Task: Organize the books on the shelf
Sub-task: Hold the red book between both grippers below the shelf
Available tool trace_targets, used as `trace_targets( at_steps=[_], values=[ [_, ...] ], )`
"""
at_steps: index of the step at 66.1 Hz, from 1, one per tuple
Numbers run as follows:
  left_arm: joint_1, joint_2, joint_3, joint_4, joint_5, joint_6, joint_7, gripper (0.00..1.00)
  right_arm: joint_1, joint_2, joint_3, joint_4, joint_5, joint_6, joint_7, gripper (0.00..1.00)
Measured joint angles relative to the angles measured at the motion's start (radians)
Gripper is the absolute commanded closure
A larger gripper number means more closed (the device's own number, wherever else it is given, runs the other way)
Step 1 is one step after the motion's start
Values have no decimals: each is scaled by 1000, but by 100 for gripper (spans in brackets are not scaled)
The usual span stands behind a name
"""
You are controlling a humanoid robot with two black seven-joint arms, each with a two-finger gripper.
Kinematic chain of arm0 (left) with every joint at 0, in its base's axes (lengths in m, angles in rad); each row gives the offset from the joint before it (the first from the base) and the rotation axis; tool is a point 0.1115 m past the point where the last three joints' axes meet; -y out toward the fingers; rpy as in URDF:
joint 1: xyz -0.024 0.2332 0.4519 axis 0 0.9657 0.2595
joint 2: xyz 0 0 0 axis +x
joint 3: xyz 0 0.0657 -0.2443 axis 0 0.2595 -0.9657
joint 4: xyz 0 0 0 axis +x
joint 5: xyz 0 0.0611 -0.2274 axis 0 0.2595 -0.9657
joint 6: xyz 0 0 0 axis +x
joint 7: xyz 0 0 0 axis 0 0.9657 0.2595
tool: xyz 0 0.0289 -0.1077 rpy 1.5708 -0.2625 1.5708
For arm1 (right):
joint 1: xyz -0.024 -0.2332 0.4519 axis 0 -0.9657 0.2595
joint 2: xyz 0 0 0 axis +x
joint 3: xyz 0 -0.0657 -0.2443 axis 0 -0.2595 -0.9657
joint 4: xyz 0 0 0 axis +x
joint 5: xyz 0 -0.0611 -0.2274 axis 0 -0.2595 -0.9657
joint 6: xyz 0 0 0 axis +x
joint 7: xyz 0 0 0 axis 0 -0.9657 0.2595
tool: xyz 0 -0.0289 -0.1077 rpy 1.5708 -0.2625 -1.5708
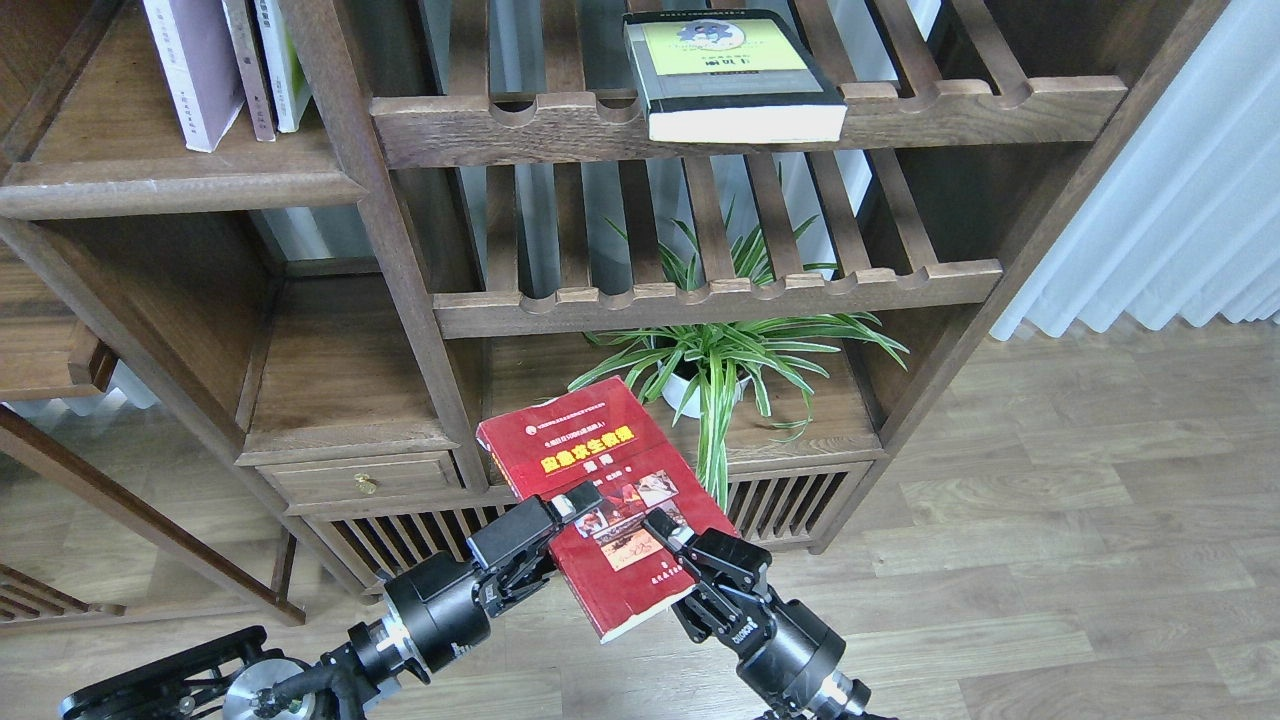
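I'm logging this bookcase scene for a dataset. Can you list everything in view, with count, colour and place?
red book: one, red, held low at centre in front of the bookcase
black book: one, black with yellow-green cover, flat on the top slatted rack
lavender book: one, pale, upright on the solid shelf, upper left
thin books: two, brownish and white-green, beside it
plant: one, green, white pot, under the racks
drawer: one, brown, lower left
curtain: one, pale, right
left pincer: black, at the red book's left edge
right pincer: black, gripping the red book
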Motion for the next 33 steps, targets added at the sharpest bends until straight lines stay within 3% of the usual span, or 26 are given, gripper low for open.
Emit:
trace_targets(
  at_steps=[18,33],
  values=[
    [-1,1,-2,-1,1,0,0,11,2,1,-4,0,-3,0,0,89],
    [1,0,-2,-2,2,0,0,31,3,1,-6,0,-6,0,0,89]
  ],
)
